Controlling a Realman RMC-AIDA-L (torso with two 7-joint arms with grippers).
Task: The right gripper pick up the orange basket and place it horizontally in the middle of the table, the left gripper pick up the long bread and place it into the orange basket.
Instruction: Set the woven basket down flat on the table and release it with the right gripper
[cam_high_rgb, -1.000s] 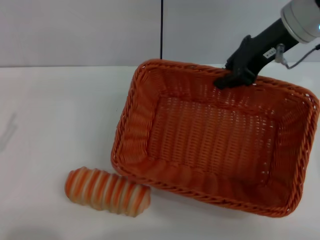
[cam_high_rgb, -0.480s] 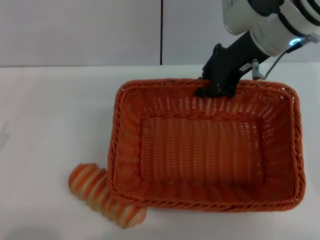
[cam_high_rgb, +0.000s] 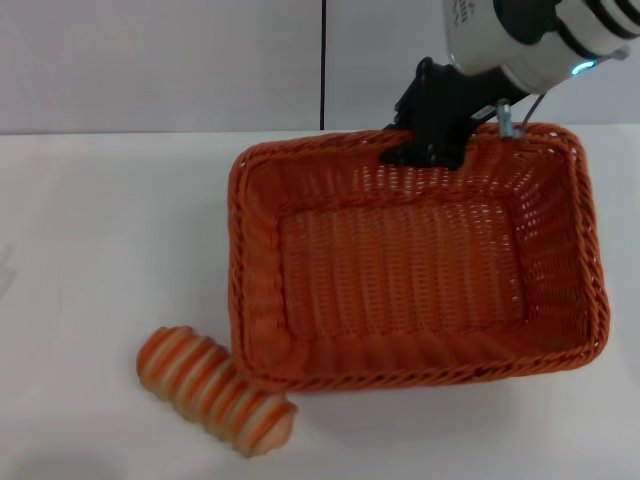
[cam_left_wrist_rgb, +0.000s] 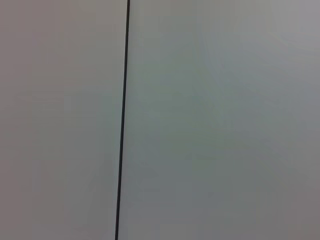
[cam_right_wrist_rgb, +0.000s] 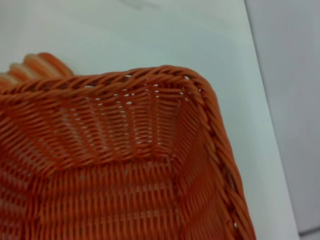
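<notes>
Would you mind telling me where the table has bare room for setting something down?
The widest bare patch of the table lies left of the orange basket and beyond the long bread. A narrower strip runs along the table's near edge in front of the basket. It is crowded where the bread touches the basket's near-left corner, and at the far rim, gripped by the right end effector.

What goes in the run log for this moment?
right tool: gripping orange basket far rim | long bread: on table, touching basket's near-left corner | left tool: unseen
</notes>
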